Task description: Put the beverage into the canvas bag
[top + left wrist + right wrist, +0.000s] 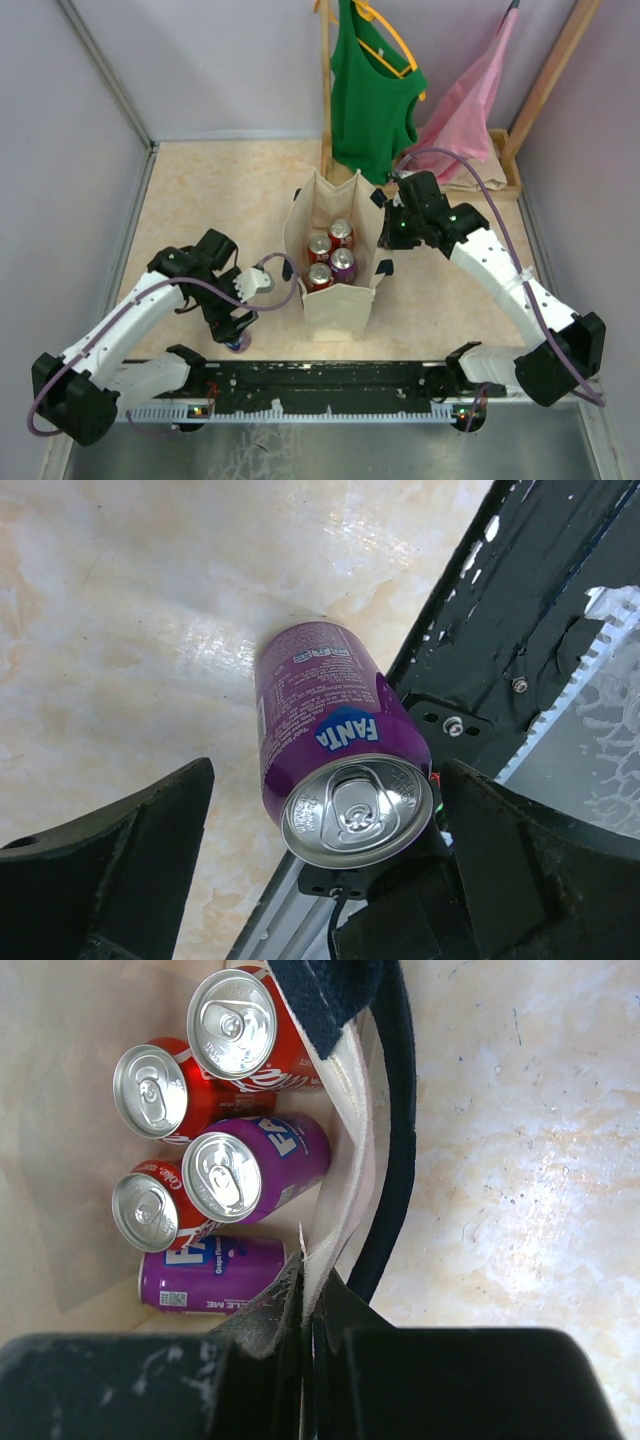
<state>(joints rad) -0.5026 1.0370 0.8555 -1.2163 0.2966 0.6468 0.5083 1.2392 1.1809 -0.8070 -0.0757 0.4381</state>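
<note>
A purple Fanta can [335, 750], the beverage, stands upright on the marble table beside the black front rail; it shows as a purple spot [238, 344] in the top view. My left gripper [330, 880] hovers over it, open, one finger [120, 870] on each side and neither touching it. The beige canvas bag [335, 305] stands open in the middle of the table. My right gripper [318, 1305] is shut on the bag's right rim [352, 1160], next to a navy handle [395, 1110]. In the top view that gripper [385, 218] sits at the bag's right edge.
Inside the bag stand red Coke cans [160, 1095] and a purple Fanta can [245, 1170], with another purple can [215, 1275] lying on its floor. A green tank top [370, 90] and pink garment [465, 100] hang on a wooden rack [325, 80] behind the bag.
</note>
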